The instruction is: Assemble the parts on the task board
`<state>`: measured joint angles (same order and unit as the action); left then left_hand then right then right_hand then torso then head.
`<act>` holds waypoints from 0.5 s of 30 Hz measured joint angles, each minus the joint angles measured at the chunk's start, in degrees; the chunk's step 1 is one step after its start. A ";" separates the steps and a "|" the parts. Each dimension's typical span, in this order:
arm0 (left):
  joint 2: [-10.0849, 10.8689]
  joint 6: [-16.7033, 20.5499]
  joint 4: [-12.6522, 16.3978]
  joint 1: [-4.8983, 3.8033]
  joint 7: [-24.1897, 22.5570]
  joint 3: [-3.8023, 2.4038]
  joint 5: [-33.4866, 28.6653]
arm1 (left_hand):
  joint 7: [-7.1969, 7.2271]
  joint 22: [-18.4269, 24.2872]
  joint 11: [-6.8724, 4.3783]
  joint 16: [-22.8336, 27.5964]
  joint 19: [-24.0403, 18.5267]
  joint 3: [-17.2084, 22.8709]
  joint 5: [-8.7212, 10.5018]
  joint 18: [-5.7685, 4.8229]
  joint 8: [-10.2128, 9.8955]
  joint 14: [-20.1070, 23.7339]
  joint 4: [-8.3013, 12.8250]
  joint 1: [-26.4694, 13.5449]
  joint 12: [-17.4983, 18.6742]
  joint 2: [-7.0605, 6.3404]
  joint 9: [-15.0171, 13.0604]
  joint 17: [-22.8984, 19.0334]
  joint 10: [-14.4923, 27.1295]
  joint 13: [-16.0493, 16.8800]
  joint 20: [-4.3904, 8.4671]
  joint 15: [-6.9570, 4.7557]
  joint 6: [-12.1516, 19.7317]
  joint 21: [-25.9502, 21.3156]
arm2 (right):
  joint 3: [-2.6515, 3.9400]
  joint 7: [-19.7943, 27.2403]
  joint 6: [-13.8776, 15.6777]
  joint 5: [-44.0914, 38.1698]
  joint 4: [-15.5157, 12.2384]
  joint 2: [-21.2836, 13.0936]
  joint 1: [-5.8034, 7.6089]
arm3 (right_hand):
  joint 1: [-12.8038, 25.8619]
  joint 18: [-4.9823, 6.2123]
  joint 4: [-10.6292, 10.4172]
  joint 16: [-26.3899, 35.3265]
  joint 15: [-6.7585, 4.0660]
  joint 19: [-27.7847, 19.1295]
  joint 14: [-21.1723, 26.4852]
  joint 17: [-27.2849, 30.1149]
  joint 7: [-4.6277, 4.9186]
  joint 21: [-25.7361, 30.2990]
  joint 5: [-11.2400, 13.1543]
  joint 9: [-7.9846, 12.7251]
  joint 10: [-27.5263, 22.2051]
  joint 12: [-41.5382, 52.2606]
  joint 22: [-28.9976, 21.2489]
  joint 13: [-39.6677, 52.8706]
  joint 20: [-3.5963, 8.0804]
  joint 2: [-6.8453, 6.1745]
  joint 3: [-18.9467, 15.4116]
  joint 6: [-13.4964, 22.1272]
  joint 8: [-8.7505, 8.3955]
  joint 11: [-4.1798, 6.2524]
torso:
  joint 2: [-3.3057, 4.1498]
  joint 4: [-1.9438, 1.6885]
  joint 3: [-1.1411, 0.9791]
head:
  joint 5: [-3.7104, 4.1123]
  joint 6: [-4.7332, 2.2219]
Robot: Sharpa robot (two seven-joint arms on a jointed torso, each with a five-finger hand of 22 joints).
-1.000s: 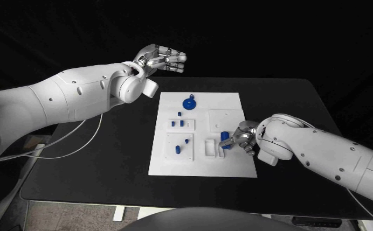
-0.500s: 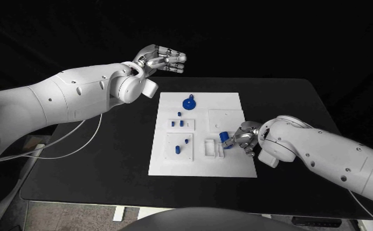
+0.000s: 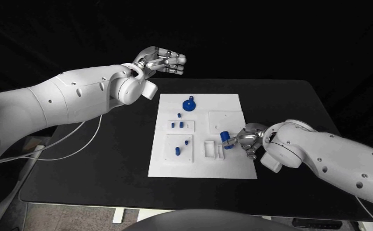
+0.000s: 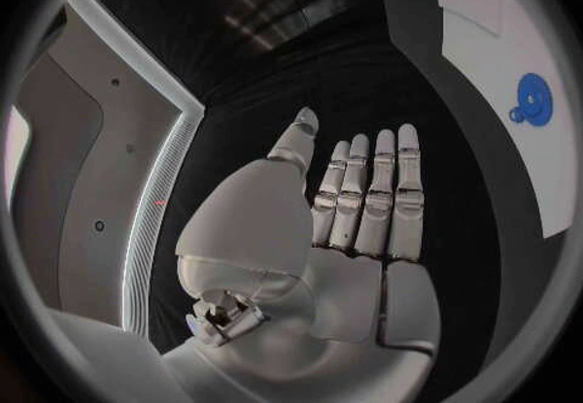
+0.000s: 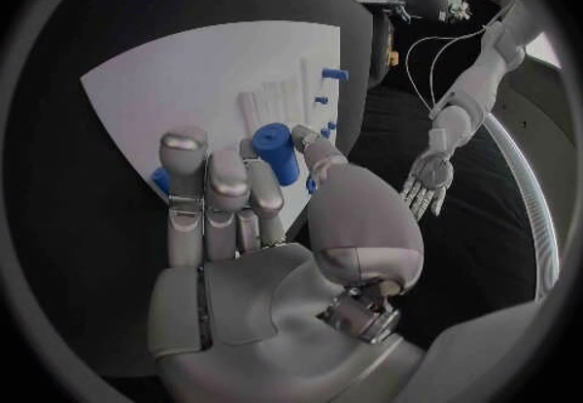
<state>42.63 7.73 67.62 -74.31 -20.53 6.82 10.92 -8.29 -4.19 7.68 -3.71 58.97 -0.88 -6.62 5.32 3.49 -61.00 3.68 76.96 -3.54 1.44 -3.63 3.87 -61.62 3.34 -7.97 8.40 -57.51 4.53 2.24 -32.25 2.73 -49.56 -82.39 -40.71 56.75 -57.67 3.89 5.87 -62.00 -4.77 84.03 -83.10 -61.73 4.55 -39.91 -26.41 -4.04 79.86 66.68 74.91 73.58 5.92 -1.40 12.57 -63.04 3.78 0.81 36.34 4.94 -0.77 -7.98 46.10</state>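
The white task board (image 3: 225, 104) lies mid-table. My right hand (image 3: 246, 141) is at the board's right edge and pinches a blue cylinder (image 3: 225, 136) between thumb and finger, just above the white slotted blocks (image 3: 213, 148). The right wrist view shows the same blue cylinder (image 5: 277, 151) upright at my right hand's (image 5: 249, 218) fingertips over the board (image 5: 194, 83). A blue round part with a handle (image 3: 189, 103) sits near the board's far end. Small blue pegs (image 3: 180, 124) stand in the left column. My left hand (image 3: 161, 60) hangs open and empty beyond the board's far left corner, its fingers straight (image 4: 364, 199).
More small blue pieces (image 3: 181, 146) rest on a raised white square at the board's near left. A white cable (image 3: 74, 137) runs under my left arm across the table's left edge. Black tabletop (image 3: 288, 102) spreads to the right of the board.
My right arm has drifted slightly right and toward the near edge; the blue cylinder stays over almost the same spot. The left hand has not moved.
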 measured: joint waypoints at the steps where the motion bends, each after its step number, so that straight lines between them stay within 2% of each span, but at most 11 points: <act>1: 0.00 0.00 0.00 0.00 0.01 0.00 0.00 | 0.00 0.00 0.00 0.00 0.00 0.00 0.00 0.00 0.00 0.00 0.00 0.00 0.00 0.00 0.00 0.00 0.00 0.00 0.00 0.00 0.00 0.00 | 0.00 0.02 0.19 0.14 -0.26 -0.02 0.01 | -0.05 0.00 0.00 0.00 0.00 0.00 0.00 0.02 -0.01 0.00 0.00 0.00 0.00 0.00 0.00 -0.02 0.00 -0.04 0.00 -0.01 0.00 0.00 | 0.00 0.01 0.00 | -0.03 -0.07; 6: -0.03 -0.02 0.00 0.00 0.03 0.00 0.00 | 0.00 0.00 0.00 0.00 0.00 0.00 0.00 0.00 0.00 0.00 0.00 0.00 0.00 0.00 0.00 0.00 0.00 0.00 0.00 0.00 0.00 0.00 | 0.00 0.11 0.85 0.65 -1.28 -0.03 0.02 | -0.05 0.00 -0.25 0.00 0.00 0.00 0.00 0.02 -0.01 0.00 0.23 0.00 0.00 0.00 0.00 -0.02 0.00 -0.04 -0.25 -0.01 0.00 0.00 | 0.00 -0.03 0.00 | -0.01 -0.15; 15: -0.02 -0.05 0.03 0.00 0.04 0.00 0.00 | 0.00 0.00 0.00 0.00 0.00 0.00 0.00 0.00 0.00 0.00 0.00 0.00 0.00 0.00 0.00 0.00 0.00 0.00 0.00 0.00 0.00 0.00 | 0.01 0.03 0.99 0.85 -2.45 0.80 0.03 | -0.28 0.00 -1.04 0.00 0.00 0.00 0.00 0.02 -0.02 0.00 2.00 -0.01 0.00 0.00 0.00 -0.08 0.00 -0.27 -1.35 -0.02 0.00 0.00 | 0.03 -0.09 0.04 | -0.04 0.25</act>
<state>42.61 7.68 67.64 -74.31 -20.49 6.82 10.92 -8.29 -4.19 7.68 -3.71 58.96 -0.88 -6.62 5.31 3.49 -61.00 3.68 76.96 -3.54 1.44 -3.63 3.87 -61.62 3.34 -7.97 8.40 -57.51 4.53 2.24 -32.22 3.72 -48.71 -84.84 -39.92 56.78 -57.95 3.89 4.82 -62.00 -4.77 84.03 -83.10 -61.71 4.53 -39.92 -24.41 -4.05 79.86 66.68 74.91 73.49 5.92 -1.67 11.22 -63.06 3.78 0.81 36.37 4.85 -0.73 -8.03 46.35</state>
